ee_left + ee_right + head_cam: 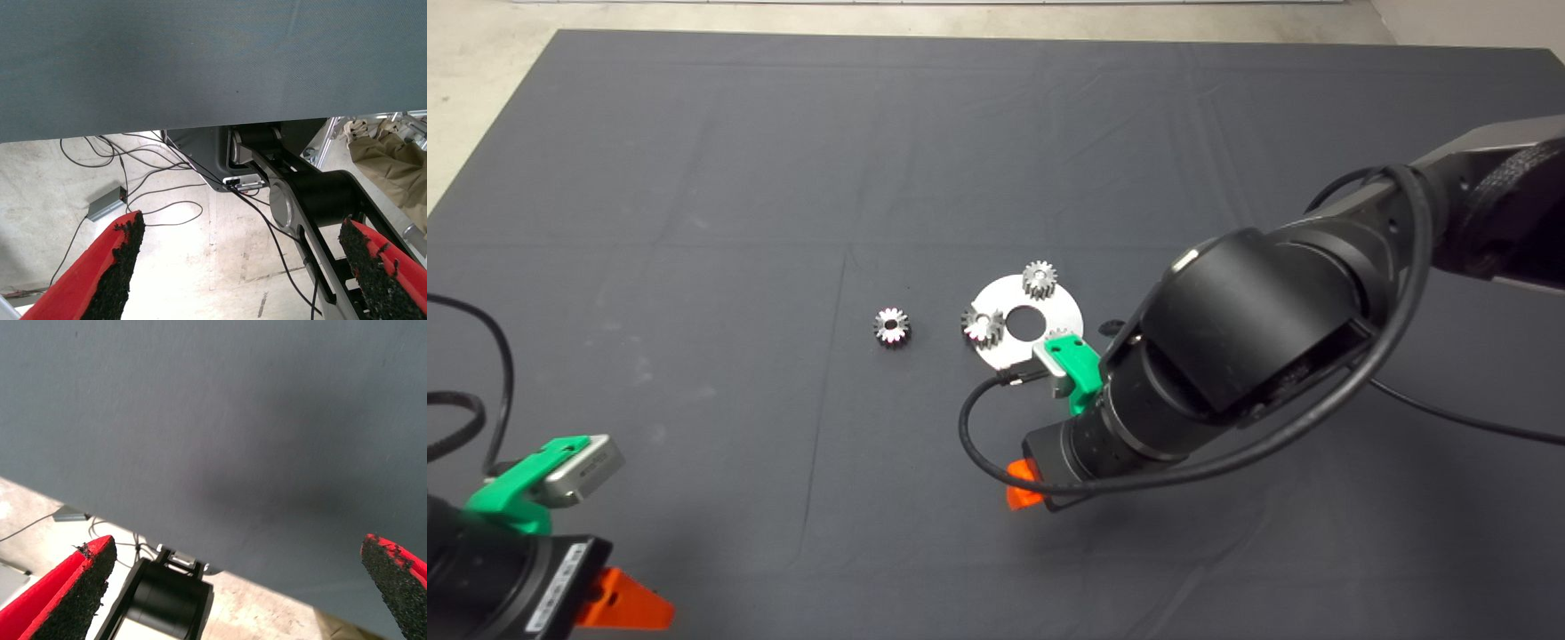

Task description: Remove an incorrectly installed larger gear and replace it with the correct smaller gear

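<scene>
A round silver plate [1049,307] lies mid-mat with gears standing on it. The gear at its left rim looks widest, so I take it as the larger gear [982,324]. Another gear [1040,279] stands at the plate's far rim. A third gear [1058,336] is mostly hidden behind my right wrist's green mount. The smaller gear [891,327] lies loose on the mat left of the plate. My right gripper [1024,487] hovers near the plate's near side, open and empty [237,543]; its wrist view shows mostly mat. My left gripper [618,604] is parked at the lower left, open [241,220].
The right arm [1254,329] and its looping black cable [978,444] cover the mat just right of and in front of the plate. The dark mat [783,178] has floor along its far and left edges. Cables and a small grey box [105,203] lie on the floor.
</scene>
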